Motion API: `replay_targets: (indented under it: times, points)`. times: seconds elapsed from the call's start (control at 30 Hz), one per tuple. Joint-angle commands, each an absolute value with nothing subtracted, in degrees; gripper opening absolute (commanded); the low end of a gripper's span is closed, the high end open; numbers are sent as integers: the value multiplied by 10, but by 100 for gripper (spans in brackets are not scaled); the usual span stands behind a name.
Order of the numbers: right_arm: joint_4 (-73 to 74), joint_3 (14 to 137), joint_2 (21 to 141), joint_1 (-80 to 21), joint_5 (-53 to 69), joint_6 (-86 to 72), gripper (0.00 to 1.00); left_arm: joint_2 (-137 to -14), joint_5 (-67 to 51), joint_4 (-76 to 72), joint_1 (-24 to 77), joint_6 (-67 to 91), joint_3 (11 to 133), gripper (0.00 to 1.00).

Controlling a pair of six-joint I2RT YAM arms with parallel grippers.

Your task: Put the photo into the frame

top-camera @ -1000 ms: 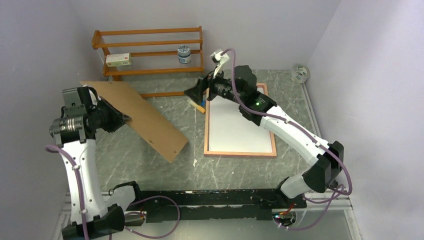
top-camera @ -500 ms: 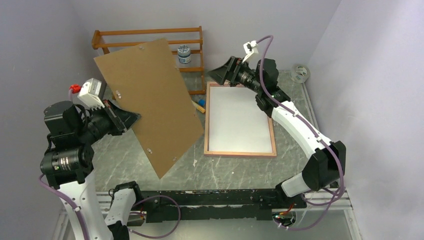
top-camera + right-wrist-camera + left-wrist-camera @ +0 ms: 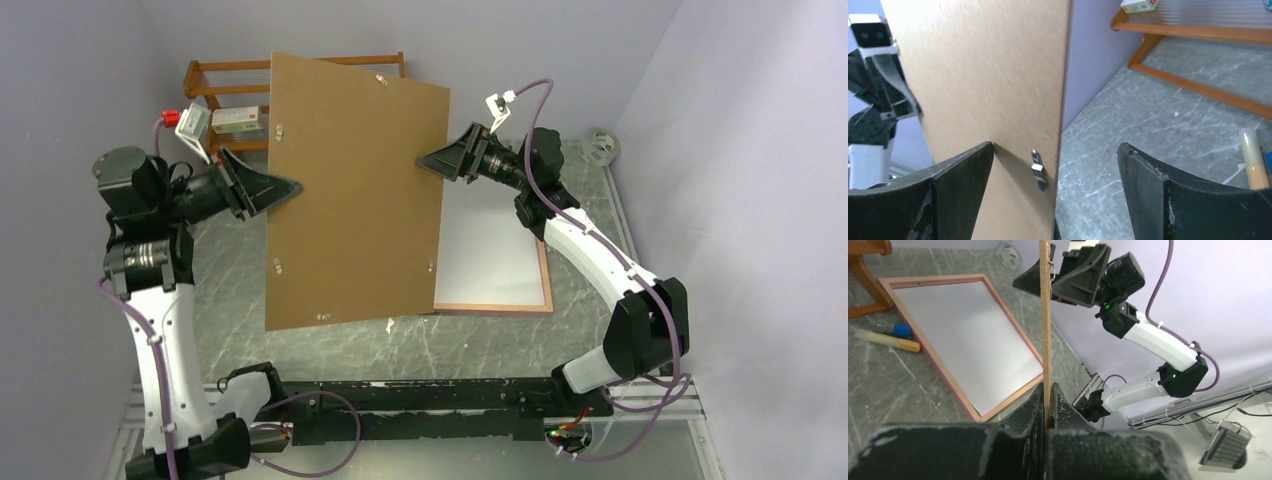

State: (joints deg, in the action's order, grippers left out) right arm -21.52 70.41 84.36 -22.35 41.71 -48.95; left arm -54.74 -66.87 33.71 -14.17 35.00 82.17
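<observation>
The frame (image 3: 545, 290) with its pink border lies flat on the table at right. The photo (image 3: 490, 240) lies in it white side up; its picture side is hidden. Both show in the left wrist view, the frame (image 3: 964, 401) and the photo (image 3: 968, 325). My left gripper (image 3: 290, 187) is shut on the left edge of the brown hardboard sheet (image 3: 355, 200) and holds it up, covering the frame's left part. In the left wrist view the sheet (image 3: 1046, 315) is edge-on between the shut jaws. My right gripper (image 3: 424, 160) is open, straddling the sheet's right edge (image 3: 988, 75).
An orange shelf rack (image 3: 230, 68) with a small box (image 3: 238, 120) stands at the back left. A blue-capped marker (image 3: 893, 330) and a yellow-tipped stick (image 3: 888, 339) lie left of the frame. A tape roll (image 3: 600, 147) sits at the back right. Walls close both sides.
My left arm has lifted the hardboard sheet off the table, turned it and swung it right over the frame. My right gripper has moved from the frame's corner to the sheet's right edge.
</observation>
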Motion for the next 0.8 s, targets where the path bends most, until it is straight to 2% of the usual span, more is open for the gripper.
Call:
replay_targets:
  times: [0.0, 0.17, 0.37, 0.47, 0.63, 0.73, 0.77]
  points:
    - [-293, 673, 810, -210, 453, -527, 98, -570, -712, 125, -136, 483, 806, 2]
    - [-334, 635, 783, -199, 444, -558, 98, -603, -677, 25, -134, 571, 781, 3]
    - [-405, 615, 787, -198, 446, -620, 96, -662, -663, -200, -108, 754, 741, 3]
    - [-402, 632, 797, -198, 447, -638, 94, -694, -656, -201, -80, 764, 755, 3]
    - [-353, 658, 803, -192, 441, -643, 76, -727, -644, -187, -53, 744, 779, 3]
    - [-371, 643, 794, -180, 432, -663, 60, -741, -632, -191, -52, 748, 780, 2]
    - [-378, 637, 790, -177, 428, -668, 49, -744, -627, -191, -52, 750, 776, 3]
